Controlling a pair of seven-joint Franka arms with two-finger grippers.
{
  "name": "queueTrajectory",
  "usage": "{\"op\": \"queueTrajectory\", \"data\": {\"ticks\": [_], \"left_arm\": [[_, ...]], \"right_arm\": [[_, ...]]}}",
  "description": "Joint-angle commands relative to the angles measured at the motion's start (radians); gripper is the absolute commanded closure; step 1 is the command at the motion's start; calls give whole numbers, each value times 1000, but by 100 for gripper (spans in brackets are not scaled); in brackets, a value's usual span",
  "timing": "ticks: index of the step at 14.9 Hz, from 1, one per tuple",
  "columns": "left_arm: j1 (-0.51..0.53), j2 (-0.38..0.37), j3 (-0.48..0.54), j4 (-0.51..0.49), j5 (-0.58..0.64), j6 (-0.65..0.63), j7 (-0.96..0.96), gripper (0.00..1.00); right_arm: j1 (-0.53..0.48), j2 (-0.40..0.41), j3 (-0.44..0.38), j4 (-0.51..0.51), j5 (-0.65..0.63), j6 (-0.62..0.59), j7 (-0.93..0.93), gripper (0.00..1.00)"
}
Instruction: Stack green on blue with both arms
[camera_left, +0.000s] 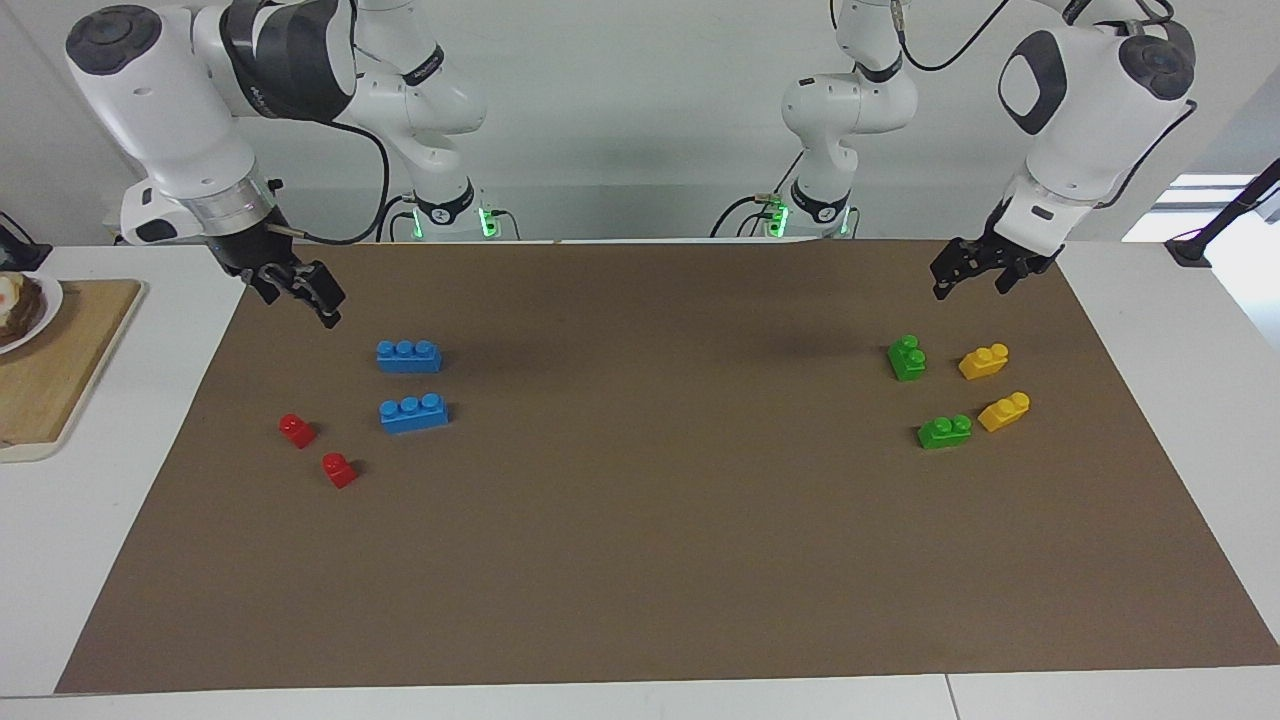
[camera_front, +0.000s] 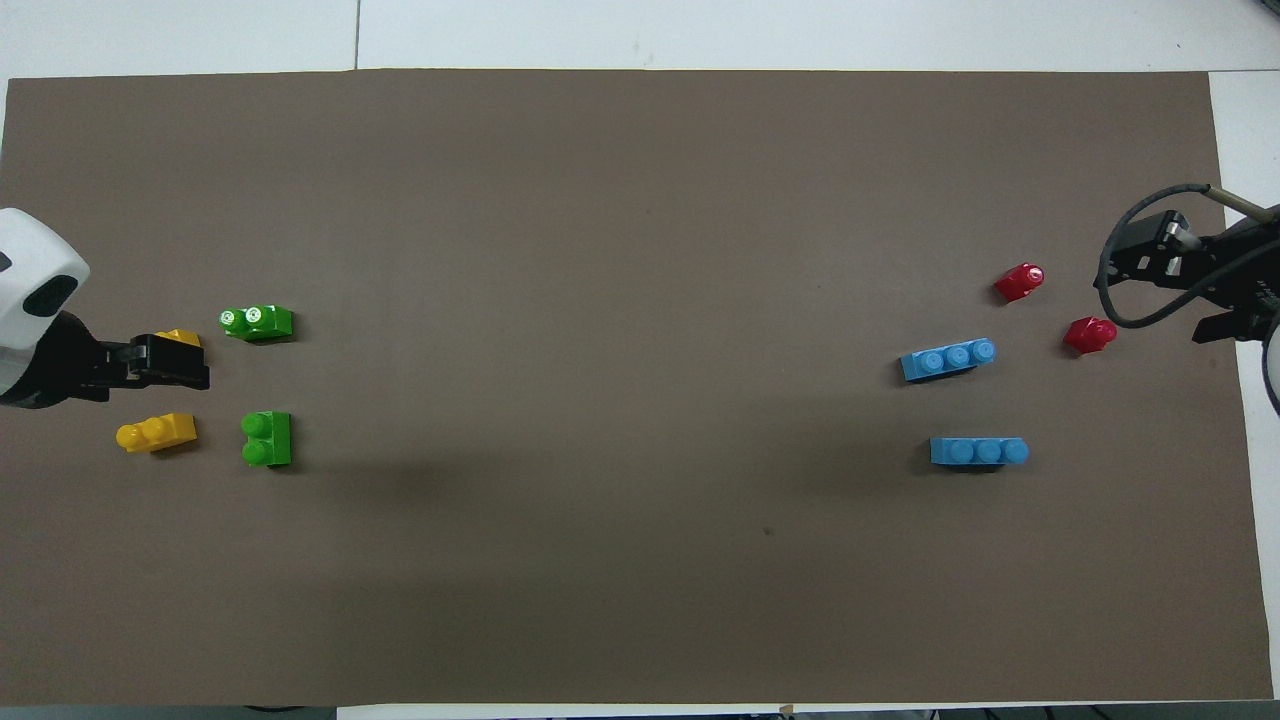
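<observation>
Brown mat (camera_left: 640, 560) on white table (camera_left: 1180, 330)

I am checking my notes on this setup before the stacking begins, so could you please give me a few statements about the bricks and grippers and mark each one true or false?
1. A green brick is already stacked on a blue brick. False: all bricks lie singly on the brown mat.
2. The two blue bricks lie toward the right arm's end of the table. True.
3. The left gripper holds a yellow brick. False: it hangs empty above the mat.
4. The two red bricks have one stud each. True.
5. The right gripper grips a blue brick. False: it is in the air, holding nothing.
</observation>
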Motion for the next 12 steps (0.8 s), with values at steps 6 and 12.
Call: {"op": "queueTrajectory", "data": {"ticks": [6,12], "left_arm": [[32,-26,-5,-180,15,139,-11,0],[35,11,-5,-270,15,263,-9,0]], "right_arm": [[-46,42,4,-55,149,28,564,1],[-111,114,6,-130,261,143,562,2]]}}
